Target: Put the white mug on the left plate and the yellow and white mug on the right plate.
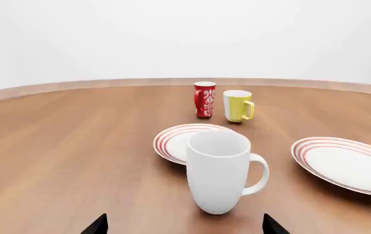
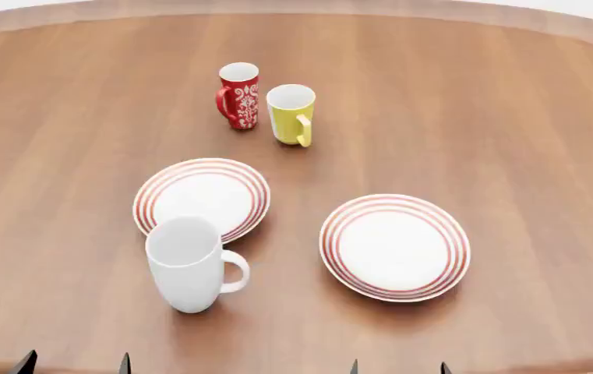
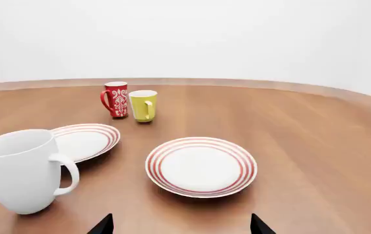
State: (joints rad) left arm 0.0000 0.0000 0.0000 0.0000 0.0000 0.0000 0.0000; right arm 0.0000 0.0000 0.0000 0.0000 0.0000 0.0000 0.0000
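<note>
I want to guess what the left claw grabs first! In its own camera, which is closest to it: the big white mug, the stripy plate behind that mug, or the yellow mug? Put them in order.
1. White mug: right in front of the left gripper.
2. Left plate: just behind that mug.
3. Yellow and white mug: far back, beside the red mug.

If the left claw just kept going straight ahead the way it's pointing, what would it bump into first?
Most likely the white mug, which stands upright right between the left gripper fingertips' line of travel; the left plate lies just behind it.
</note>
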